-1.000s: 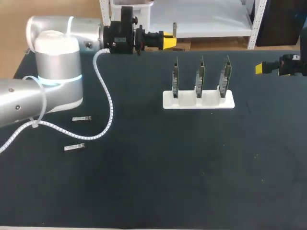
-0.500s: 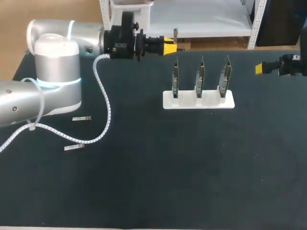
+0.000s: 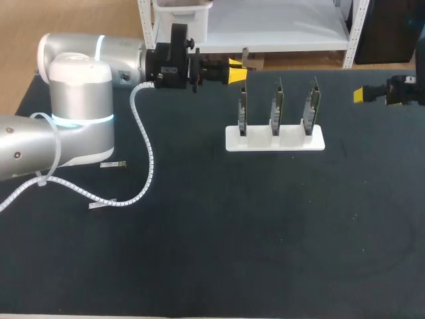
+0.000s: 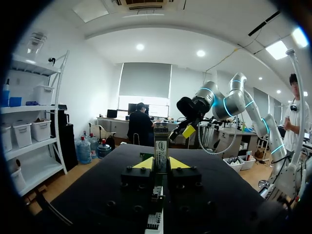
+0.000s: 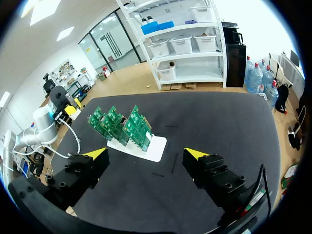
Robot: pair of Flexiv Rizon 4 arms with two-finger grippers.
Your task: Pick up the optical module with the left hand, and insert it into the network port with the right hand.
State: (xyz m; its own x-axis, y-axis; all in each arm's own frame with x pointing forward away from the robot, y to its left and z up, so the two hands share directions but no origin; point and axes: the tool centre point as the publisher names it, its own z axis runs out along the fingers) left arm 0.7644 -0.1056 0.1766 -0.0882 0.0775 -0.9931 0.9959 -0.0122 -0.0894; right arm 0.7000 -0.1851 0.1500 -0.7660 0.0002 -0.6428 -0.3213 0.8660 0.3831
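The silver left arm (image 3: 80, 86) has brought its jaws nearer the white rack of green circuit boards (image 3: 275, 137), clamped on the metal optical module (image 4: 161, 148). The right arm (image 3: 402, 91) hangs at the right edge of the dark counter (image 3: 265, 232), jaws open.

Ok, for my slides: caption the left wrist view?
Left hand grips the optical module upright, right arm ahead.

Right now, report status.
Left claw shut on the module, close to the card rack. Right claw open, empty. Nothing between it and the rack.

Gaps separate 3 upright boards (image 3: 276, 106) on the stand (image 3: 275, 141); a coiled cable (image 3: 151, 163) lies against 1 module (image 3: 99, 205).
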